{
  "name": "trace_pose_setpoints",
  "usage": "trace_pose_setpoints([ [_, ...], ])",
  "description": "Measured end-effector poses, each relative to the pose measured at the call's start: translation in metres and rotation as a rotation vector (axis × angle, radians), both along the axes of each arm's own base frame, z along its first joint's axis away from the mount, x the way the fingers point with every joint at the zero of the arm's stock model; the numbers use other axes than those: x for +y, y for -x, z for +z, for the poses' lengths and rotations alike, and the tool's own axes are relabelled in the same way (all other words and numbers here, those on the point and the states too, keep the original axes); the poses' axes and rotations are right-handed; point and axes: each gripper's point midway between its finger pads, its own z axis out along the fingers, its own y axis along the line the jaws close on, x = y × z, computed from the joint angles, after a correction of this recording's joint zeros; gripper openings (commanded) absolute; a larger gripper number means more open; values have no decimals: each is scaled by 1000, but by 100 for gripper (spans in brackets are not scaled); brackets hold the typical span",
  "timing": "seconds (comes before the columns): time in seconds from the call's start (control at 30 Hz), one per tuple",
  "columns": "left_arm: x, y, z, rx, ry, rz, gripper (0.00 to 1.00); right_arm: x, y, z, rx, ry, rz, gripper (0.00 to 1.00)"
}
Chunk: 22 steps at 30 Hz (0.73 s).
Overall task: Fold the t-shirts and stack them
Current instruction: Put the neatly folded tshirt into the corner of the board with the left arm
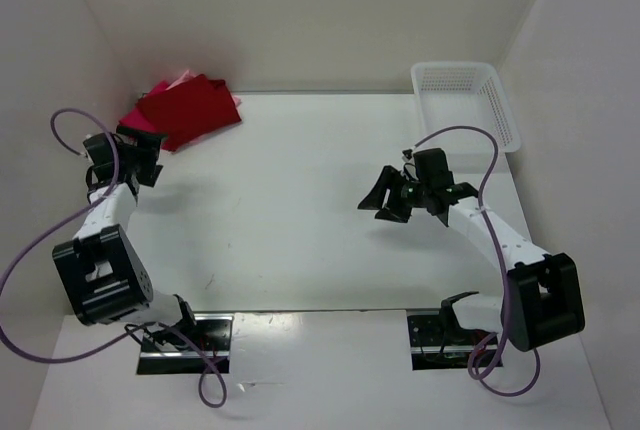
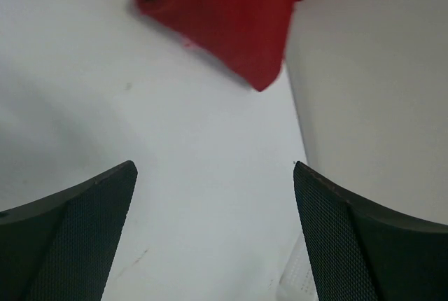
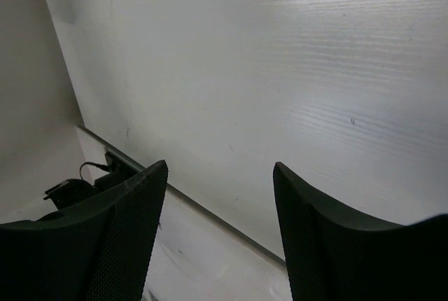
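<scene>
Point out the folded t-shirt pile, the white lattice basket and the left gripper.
Folded red and pink cloth t-shirts (image 1: 190,108): top view, dark red top shirt's middle.
White plastic lattice basket (image 1: 466,100): top view, its bare floor.
Left gripper (image 2: 213,175): left wrist view, midway between open fingertips.

You get bright, even light from above in the top view, and the white table (image 1: 300,210) looks almost washed out. The arms throw only soft grey shadows on it, and a pale sheen lies along its near edge. In the left wrist view the red t-shirts (image 2: 231,21) are blurred, while the mesh on the left end effector (image 2: 213,171) stays readable. The right wrist view is dimmer. Glare brightens the table grain at upper right, and the right end effector (image 3: 220,168) is nearly black.
</scene>
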Motion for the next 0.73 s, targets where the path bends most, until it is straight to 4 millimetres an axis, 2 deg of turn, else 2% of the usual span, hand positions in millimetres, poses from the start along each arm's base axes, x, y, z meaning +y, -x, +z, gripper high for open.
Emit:
trace_pose_setpoints([
  [0.07,-5,-1,29,-74,-51,-16,99,-1,4,-5,13,3,4,70],
  [0.1,-11,0,39,-95,-78,-35,99,-1,5,-6,18,4,5,74],
  [0.13,-19,-1,45,-110,-92,-59,99,-1,5,-6,18,3,7,99],
  [0.17,-29,-1,47,-115,-107,-95,99,-1,5,-6,20,1,3,100],
  [0.23,-54,1,40,-96,-129,-180,99,-1,4,-6,6,9,9,100],
  [0.33,-106,11,19,-35,-142,-351,99,-3,2,-7,3,20,0,100],
  [0.47,-199,36,-8,31,-169,-665,99,-4,1,-9,5,29,-7,100],
  [0.57,-259,64,-27,78,-155,-874,99,-4,1,-12,15,32,-7,100],
  [0.63,-276,80,-37,108,-144,-951,99,-5,1,-13,17,33,-9,100],
  [0.73,-280,90,-44,132,-128,-980,99,-5,0,-13,14,35,-10,100],
])
